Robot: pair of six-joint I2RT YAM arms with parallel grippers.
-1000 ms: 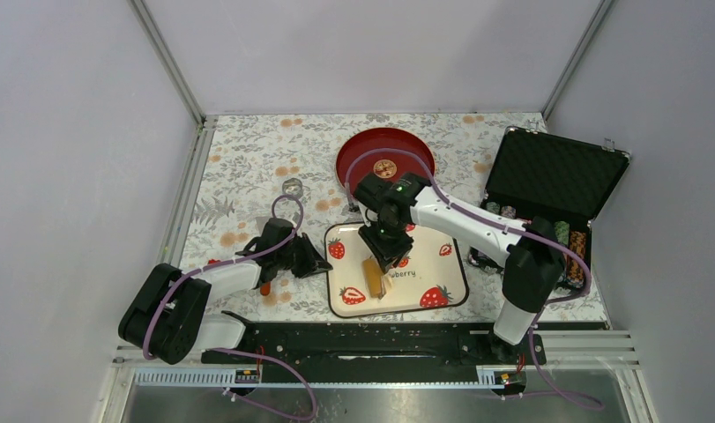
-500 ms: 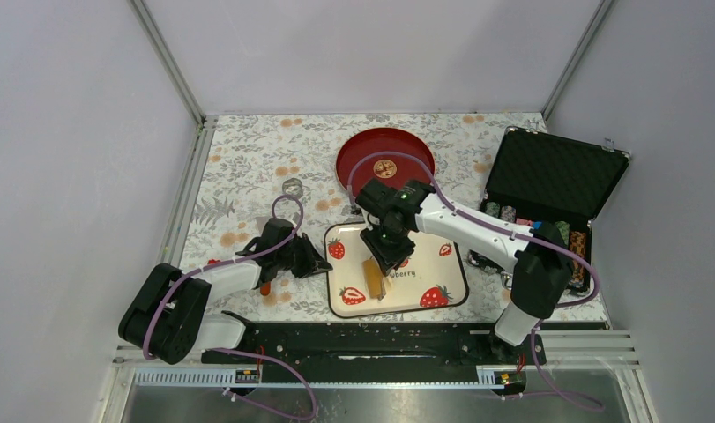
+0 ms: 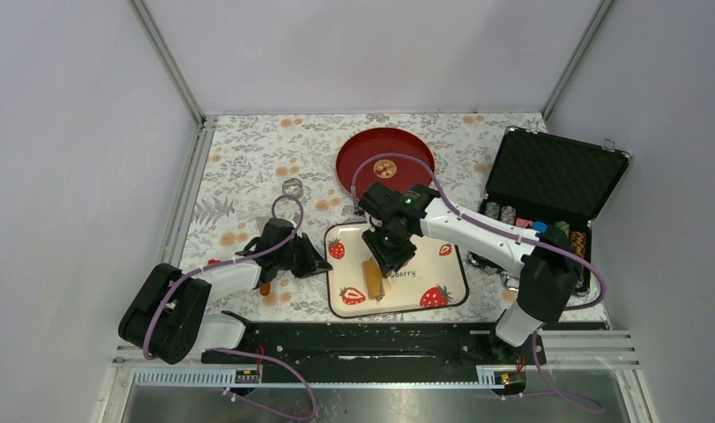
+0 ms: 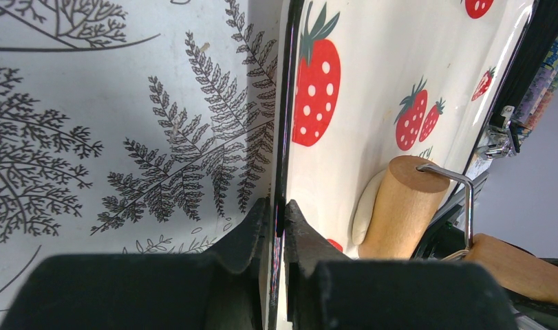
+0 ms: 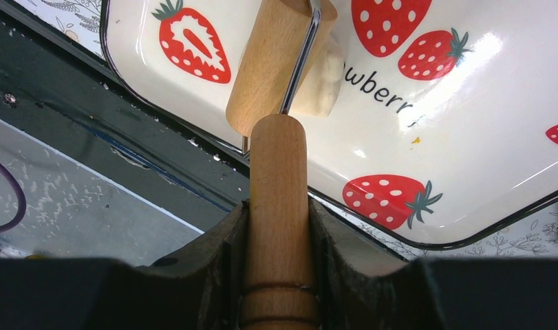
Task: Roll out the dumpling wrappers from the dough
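Observation:
A white strawberry-print tray lies at the near middle of the table. My left gripper is shut on its left rim; in the top view it is at that edge. My right gripper is shut on the wooden handle of a roller. The tan roller barrel rests on the tray, against an off-white dough lump. The dough also shows beside the barrel in the left wrist view. In the top view the roller lies below the right gripper. No round wrappers show.
A red plate with a gold emblem sits behind the tray. An open black case of poker chips stands at the right. A small metal ring lies at the left on the floral cloth. A black rail runs along the near edge.
The right arm has shifted only slightly over the tray with the roller. The left arm has not moved.

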